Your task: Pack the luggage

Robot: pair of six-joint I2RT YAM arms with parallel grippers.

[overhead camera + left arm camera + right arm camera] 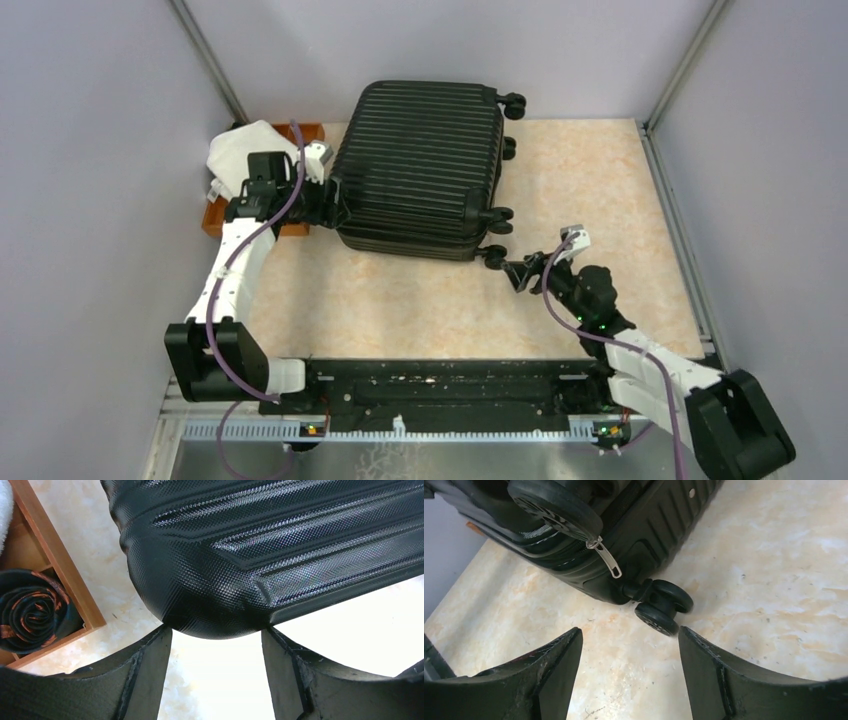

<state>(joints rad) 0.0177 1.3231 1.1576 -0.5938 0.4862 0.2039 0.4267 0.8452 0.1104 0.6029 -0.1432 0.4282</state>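
Left wrist | luggage (260, 555) corner at left gripper (216, 642) tips | jaws apart

Wooden tray (64, 565) holds rolled tie (32, 610), white cloth (245, 150).

Luggage (420, 165) lies on the table (600, 180) — tray (213, 217) just left of it

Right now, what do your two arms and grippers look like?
The left arm and right arm have white links, black joints and purple cables running along them. The left gripper and right gripper have matte black, wedge-shaped fingers with scuffed edges.
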